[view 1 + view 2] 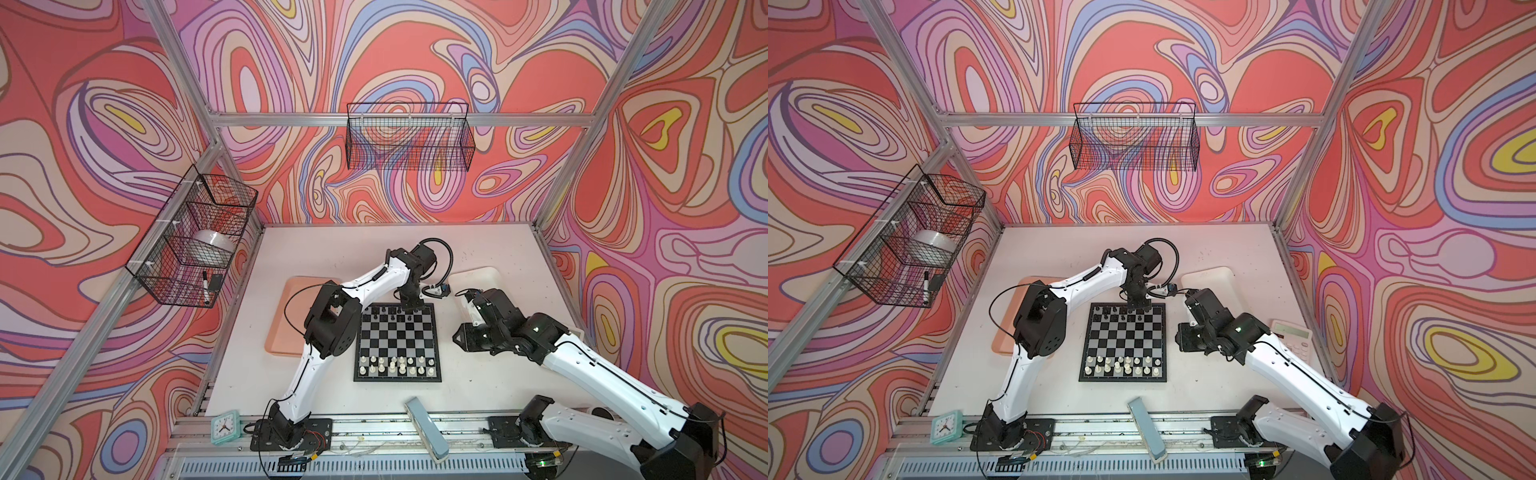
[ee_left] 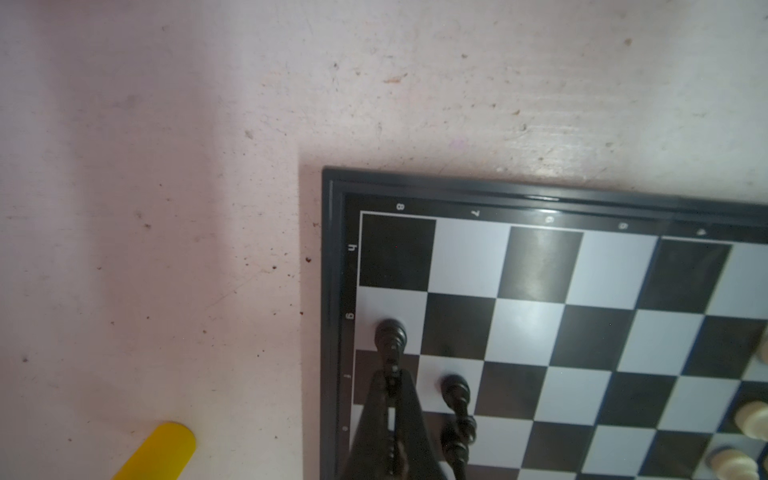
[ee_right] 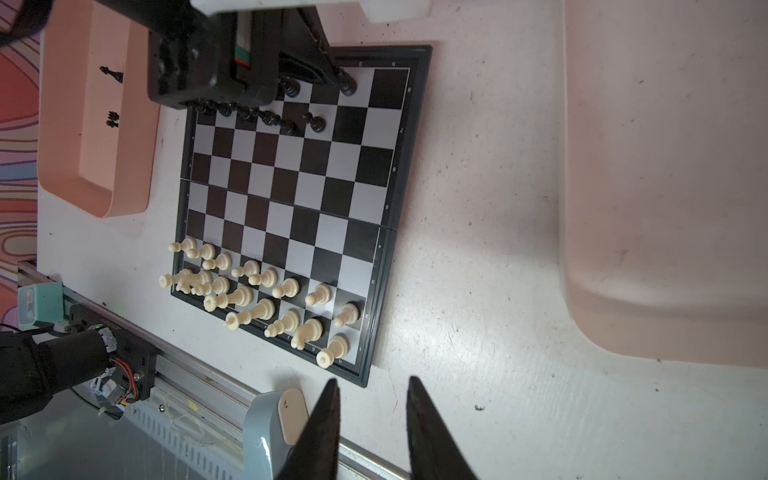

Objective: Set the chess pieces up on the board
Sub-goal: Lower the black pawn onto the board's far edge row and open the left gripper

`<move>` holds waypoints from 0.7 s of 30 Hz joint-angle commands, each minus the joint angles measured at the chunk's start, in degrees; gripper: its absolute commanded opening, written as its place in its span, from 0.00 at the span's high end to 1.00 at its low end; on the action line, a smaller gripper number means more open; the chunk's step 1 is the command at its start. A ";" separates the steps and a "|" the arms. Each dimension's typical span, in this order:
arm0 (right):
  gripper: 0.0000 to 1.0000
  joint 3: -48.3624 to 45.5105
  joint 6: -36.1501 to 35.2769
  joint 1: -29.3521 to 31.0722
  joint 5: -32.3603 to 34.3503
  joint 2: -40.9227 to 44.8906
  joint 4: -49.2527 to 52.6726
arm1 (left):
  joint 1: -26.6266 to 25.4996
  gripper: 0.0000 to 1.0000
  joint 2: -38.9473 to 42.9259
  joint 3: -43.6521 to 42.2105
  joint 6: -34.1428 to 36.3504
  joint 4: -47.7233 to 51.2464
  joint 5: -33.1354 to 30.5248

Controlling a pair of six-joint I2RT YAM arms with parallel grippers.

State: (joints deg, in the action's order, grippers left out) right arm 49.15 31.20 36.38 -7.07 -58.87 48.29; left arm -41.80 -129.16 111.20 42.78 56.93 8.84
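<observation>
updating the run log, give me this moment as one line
left hand: shut on black piece at far row of board | right hand: open, empty | white pieces: on near rows | pink tray: holds loose black pieces

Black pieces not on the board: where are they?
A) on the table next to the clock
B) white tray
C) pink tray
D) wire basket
C: the right wrist view shows a few black pieces lying inside the pink tray, which sits beside the board.
</observation>
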 commanded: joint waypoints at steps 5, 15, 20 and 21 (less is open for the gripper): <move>0.72 -0.71 0.35 -0.34 0.65 1.04 0.18 | -0.64 0.98 -0.39 -0.76 -0.16 0.12 0.03; 0.72 -0.80 0.29 -0.29 0.54 1.14 0.17 | -0.83 0.83 0.22 -0.58 -0.23 -0.07 0.04; 0.72 -0.72 0.34 -0.28 0.53 1.08 0.10 | -0.87 0.76 0.50 -0.47 -0.24 0.07 0.19; 0.72 -0.67 0.30 -0.28 0.49 1.12 0.05 | -0.91 0.74 0.53 -0.45 -0.24 0.20 0.23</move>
State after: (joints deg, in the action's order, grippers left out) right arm 49.12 31.18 36.38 -7.05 -58.48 48.29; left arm -42.06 -129.16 111.20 42.76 56.53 8.75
